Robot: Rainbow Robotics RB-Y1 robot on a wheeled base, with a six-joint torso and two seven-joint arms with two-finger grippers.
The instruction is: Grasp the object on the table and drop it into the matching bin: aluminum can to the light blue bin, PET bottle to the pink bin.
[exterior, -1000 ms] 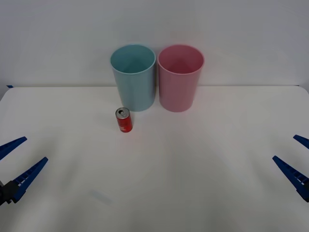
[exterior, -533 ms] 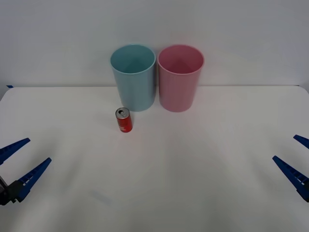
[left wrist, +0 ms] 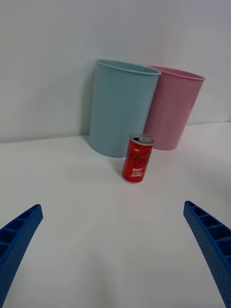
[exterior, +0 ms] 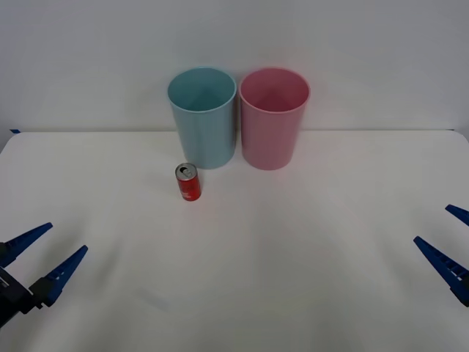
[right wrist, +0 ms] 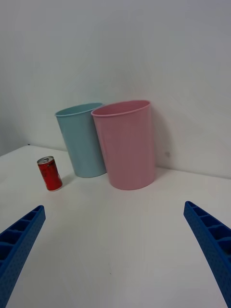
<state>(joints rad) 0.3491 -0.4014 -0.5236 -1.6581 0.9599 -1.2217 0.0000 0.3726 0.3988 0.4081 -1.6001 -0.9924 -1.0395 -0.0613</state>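
Red aluminum can (exterior: pixel 188 182) upright on table (exterior: pixel 293 242), just before light blue bin (exterior: pixel 203 117), pink bin (exterior: pixel 273 119) beside. Left tool (exterior: pixel 45 254) low at table's near-left, fingers apart; right tool (exterior: pixel 452 238) near-right edge, fingers apart.

Left wrist cam: aluminum can (left wrist: pixel 138 158) upright on the table (left wrist: pixel 86 231), red body, silver top, white lettering facing the camera. Light blue bin (left wrist: pixel 123 113) stands just behind it, apart from the can as far as I can tell. Pink bin (left wrist: pixel 173 108) sits beside the blue one, partly hidden behind it (can't tell if the two bins touch). Left gripper (left wrist: pixel 113 255) spread wide, one blue ribbed finger at each lower corner, nothing between them. Can lines up roughly in the gap between the fingers, well ahead of the tips. Plain pale wall behind the bins.
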